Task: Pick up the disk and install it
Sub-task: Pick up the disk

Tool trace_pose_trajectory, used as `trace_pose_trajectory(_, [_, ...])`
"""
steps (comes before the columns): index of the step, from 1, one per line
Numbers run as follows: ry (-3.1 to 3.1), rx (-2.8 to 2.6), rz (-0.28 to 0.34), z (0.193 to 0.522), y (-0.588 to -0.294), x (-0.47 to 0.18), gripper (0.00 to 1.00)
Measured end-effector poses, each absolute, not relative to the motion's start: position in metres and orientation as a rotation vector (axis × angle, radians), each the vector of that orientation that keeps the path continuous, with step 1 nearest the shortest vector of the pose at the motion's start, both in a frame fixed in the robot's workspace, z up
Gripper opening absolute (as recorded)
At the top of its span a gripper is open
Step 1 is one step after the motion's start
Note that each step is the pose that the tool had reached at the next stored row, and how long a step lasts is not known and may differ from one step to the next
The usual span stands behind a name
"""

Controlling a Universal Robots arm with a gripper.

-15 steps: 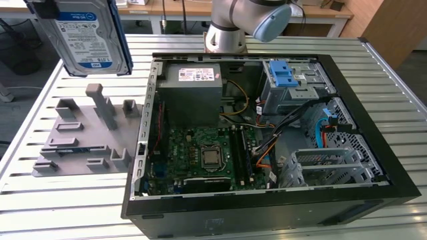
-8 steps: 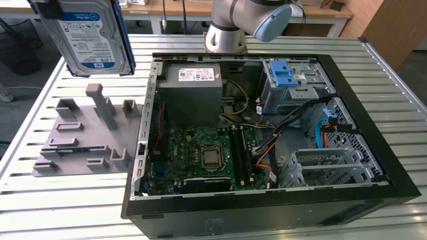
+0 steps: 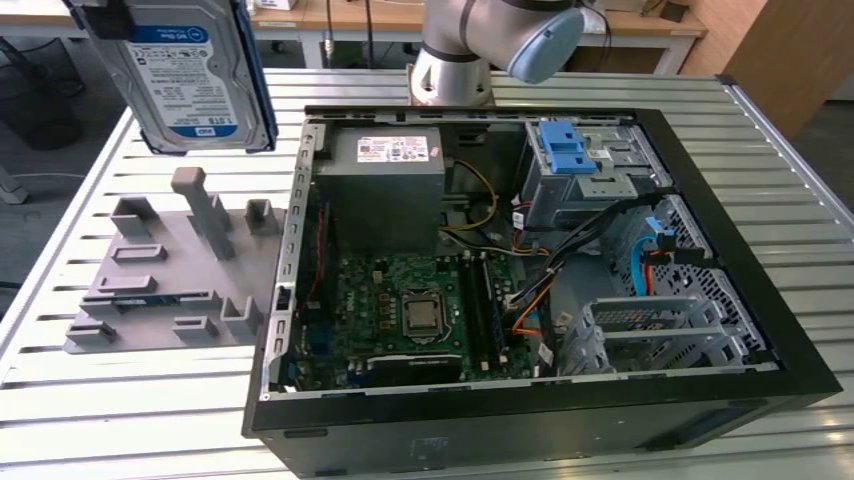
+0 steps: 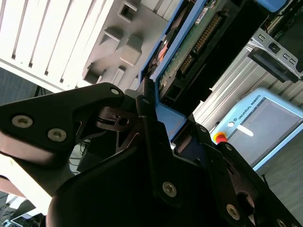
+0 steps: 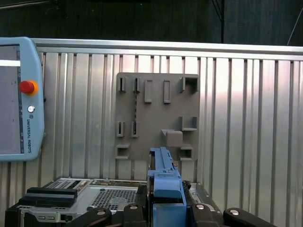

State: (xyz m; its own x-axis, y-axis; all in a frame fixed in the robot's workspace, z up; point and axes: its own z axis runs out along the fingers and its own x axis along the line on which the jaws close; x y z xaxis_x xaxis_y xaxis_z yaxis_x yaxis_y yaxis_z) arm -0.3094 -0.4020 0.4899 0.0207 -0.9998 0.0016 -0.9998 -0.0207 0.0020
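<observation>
Jaws are closed on the disk [image 3: 187, 75], pinching it across its thickness, with the fingers on its two flat faces; in the first wrist view the gripper [image 5: 165, 209] has the frame wedged edge-on between its black fingers.

I'd judge it dense for its size and quite stiff, a metal slab that will not bend. The plastic round it may give a little and looks smooth enough to slip. It is probably touchy about knocks, too. Its bare circuit board [image 4: 189, 52] and connector pins show in the second wrist view, so those seem the wrong place to press. The flat faces near one end, where it is held now, look the sensible hold.

It hangs upright, clear of the table [image 3: 107, 420], at the exterior view's upper left. The grey fixture [image 3: 167, 270] lies below it, and the open case [image 3: 747, 300] is off to the exterior view's right. The cage [image 3: 587, 170] with blue latches sits at the case's far corner, well apart from it.

To look at: a silver rectangular body, a white-and-blue label [image 3: 180, 50] covering most of one face, and bright blue plastic running down the long sides.
</observation>
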Motion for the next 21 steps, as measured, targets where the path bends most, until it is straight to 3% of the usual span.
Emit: trace_pose_trajectory(21, [-2.196, 2.242, 0.001, 0.490, -0.410, -0.290, 0.36])
